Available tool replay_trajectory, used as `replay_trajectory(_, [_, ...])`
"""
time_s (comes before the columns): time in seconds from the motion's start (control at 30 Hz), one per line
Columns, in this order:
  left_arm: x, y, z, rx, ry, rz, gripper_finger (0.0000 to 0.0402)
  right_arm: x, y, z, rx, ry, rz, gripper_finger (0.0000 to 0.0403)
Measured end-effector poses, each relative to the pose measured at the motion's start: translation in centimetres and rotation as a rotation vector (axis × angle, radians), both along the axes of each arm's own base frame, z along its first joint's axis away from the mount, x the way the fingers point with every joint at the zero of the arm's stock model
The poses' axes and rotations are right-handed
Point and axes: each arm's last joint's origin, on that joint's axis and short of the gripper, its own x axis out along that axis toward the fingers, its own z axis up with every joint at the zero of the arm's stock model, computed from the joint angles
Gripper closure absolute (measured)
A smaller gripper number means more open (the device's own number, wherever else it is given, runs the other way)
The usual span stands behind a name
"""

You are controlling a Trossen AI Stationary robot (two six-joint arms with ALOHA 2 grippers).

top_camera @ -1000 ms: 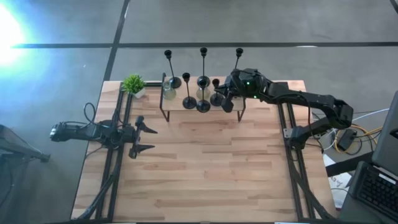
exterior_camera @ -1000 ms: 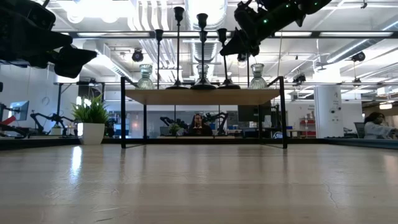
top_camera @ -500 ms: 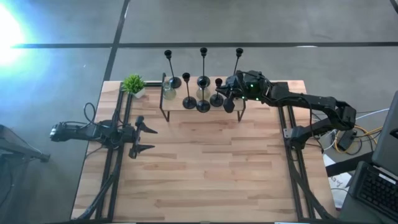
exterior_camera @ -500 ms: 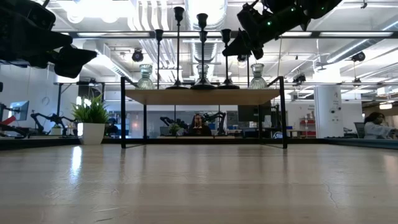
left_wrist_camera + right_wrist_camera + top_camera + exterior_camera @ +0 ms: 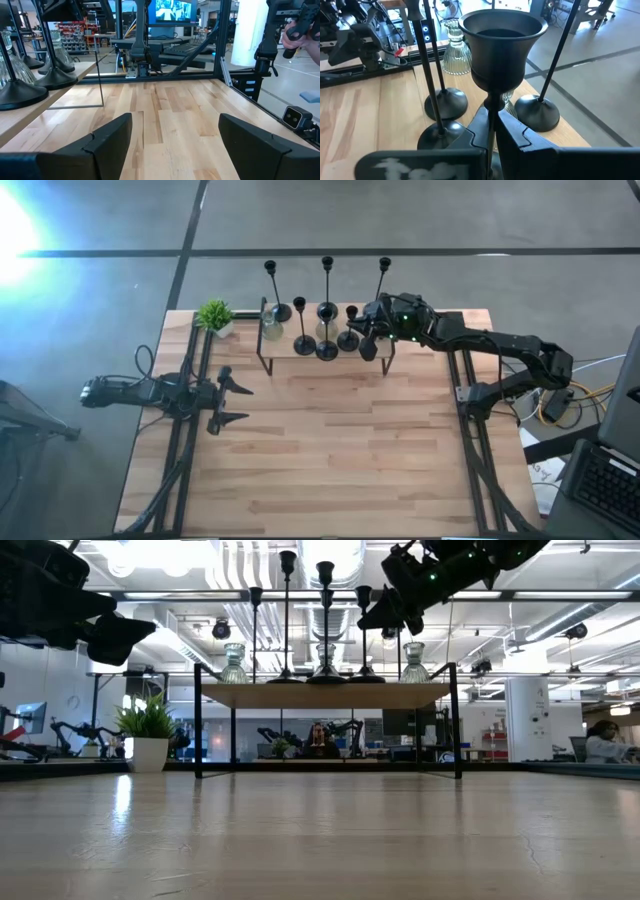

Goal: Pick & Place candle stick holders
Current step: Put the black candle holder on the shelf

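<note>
1. The high view shows a wooden table with a small raised shelf at its far edge and a potted plant beside the shelf's left end.
2. On the shelf stand several black candle holders with round bases and thin stems, and clear glass holders among them.
3. The right gripper is at the right end of the shelf, over the short candle holder standing there.
4. The right wrist view alone shows the grip: the two dark fingers are pressed together on the thin stem of the short candle holder, just under its cup. The high view cannot confirm this contact.
5. In that same view, three other black bases rest on the shelf around the held stem, and a ribbed glass holder stands behind them.
6. The low view shows the short candle holder's cup at the tip of the right gripper, above the shelf top. Whether its base touches the shelf cannot be told.
7. The left gripper hangs over the left side of the table, well apart from the shelf. Its fingers are spread wide and hold nothing.
8. The left wrist view confirms this: bare table lies between the parted fingers, with black bases on the shelf off to one side.
</note>
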Motion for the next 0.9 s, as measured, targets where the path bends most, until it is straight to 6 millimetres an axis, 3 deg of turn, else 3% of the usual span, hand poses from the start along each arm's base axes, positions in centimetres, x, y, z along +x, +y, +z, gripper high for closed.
replay_trajectory(0.9, [0.0,0.0,0.0,0.0,0.0,0.0,0.0101,-0.04,0.04,-0.52,0.011,0.001,0.006,0.0394])
